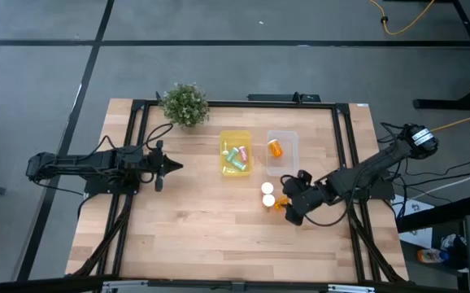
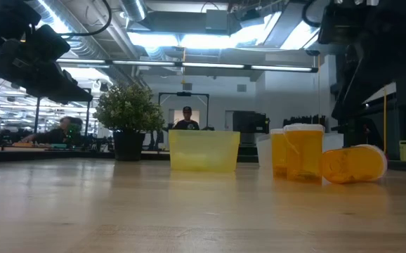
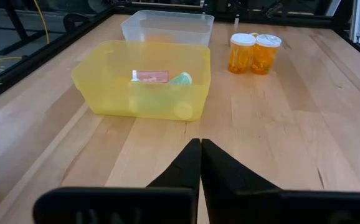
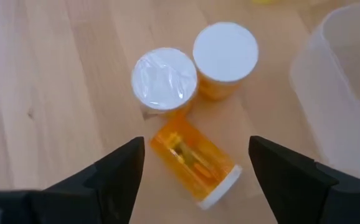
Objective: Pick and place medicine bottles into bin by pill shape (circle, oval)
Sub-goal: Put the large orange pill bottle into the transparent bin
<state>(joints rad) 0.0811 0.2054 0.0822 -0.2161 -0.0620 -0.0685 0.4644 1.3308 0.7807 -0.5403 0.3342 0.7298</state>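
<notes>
Broadly, the wooden desk (image 1: 202, 236) carries a yellow bin (image 1: 236, 153) and a clear bin (image 1: 282, 152), side by side ahead of the left claw (image 3: 200, 152), whose fingers are pressed together on nothing. The yellow bin holds pastel vials (image 3: 181, 79); the clear one holds an orange bottle (image 1: 276, 147). The right claw (image 4: 195, 158) hangs spread wide and empty, its fingers either side of a toppled orange bottle (image 4: 195, 160). Just beyond it stand two upright white-capped bottles (image 4: 164, 79), touching each other.
</notes>
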